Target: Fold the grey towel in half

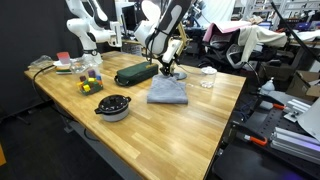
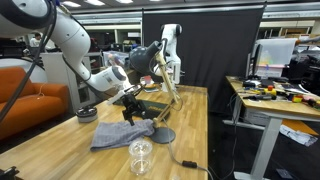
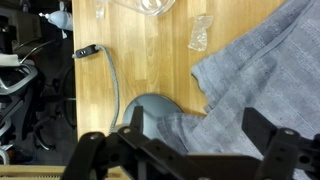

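The grey towel lies limp and wrinkled on the wooden table, also seen in the exterior view. In the wrist view the towel fills the right side, and one edge drapes over a round grey base. My gripper is open, with its fingers spread wide just above that draped edge and nothing held. In both exterior views the gripper hangs low over the towel's far end.
A dark green zip case lies beside the towel. A dark lidded pot sits nearer the front edge. A clear glass, a small plastic bag and a cable lie near the round base. Coloured blocks sit at the left.
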Motion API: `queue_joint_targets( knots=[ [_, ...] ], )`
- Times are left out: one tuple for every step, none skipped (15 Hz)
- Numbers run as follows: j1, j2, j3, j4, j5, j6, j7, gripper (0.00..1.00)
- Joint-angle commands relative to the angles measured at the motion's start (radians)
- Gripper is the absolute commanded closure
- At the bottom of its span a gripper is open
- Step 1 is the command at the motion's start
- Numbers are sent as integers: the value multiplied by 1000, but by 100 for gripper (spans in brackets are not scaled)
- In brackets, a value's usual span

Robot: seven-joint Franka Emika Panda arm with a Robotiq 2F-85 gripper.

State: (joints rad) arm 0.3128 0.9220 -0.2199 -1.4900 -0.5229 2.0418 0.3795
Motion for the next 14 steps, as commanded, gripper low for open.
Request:
queue_joint_targets(
  knots=[
    [-5, -3, 21, 4, -10, -9, 7, 0],
    [1, -8, 28, 0, -10, -13, 8, 0],
    [4, -13, 30, -5, -10, -15, 10, 0],
    [5, -16, 31, -9, -11, -16, 10, 0],
    [4, -18, 30, -12, -11, -16, 10, 0],
    [1, -20, 30, -14, -11, -16, 10, 0],
    [1, -20, 30, -14, -11, -16, 10, 0],
    [1, -21, 30, -15, -11, -16, 10, 0],
    [1, -21, 30, -15, -11, -16, 10, 0],
    [1, -21, 30, -15, -11, -16, 10, 0],
    [1, -21, 30, -15, -11, -16, 10, 0],
    [1, -21, 30, -15, -11, -16, 10, 0],
    [1, -21, 30, -15, -11, -16, 10, 0],
    [1, -21, 30, -15, -11, -16, 10, 0]
  ],
)
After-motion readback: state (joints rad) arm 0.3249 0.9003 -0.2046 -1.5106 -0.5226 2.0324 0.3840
